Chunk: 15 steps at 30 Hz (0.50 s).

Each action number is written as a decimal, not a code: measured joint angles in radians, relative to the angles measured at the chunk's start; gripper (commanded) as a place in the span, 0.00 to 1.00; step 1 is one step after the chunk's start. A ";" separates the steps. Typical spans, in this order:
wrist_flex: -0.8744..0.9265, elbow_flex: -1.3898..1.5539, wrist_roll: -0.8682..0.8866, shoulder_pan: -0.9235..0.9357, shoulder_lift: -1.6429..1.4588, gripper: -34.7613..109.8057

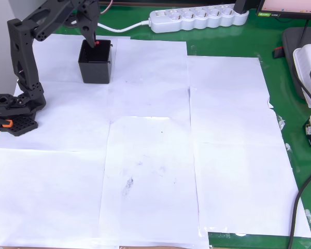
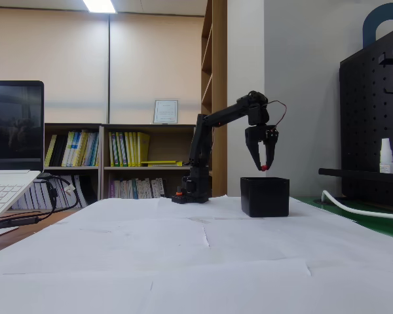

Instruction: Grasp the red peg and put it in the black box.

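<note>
The gripper (image 2: 264, 167) hangs above the black box (image 2: 265, 197), its fingers closed on the red peg (image 2: 264, 168), which sits at the fingertips just clear of the box's rim. In the overhead view the box (image 1: 96, 66) stands near the far left corner of the paper-covered table (image 1: 160, 171), peg (image 1: 96, 44) over its far wall.

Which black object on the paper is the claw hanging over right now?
The black box, open-topped and square; the claw holds the red peg just above its rim.
</note>
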<state>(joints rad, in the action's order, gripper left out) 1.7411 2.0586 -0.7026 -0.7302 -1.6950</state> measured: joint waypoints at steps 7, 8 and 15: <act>-0.040 -0.058 0.000 0.029 -0.018 0.24; -0.040 -0.067 0.000 0.029 -0.023 0.24; -0.040 -0.097 -0.009 0.025 -0.035 0.24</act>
<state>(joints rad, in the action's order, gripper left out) 1.7012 1.9620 -0.7118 -0.7056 -1.7303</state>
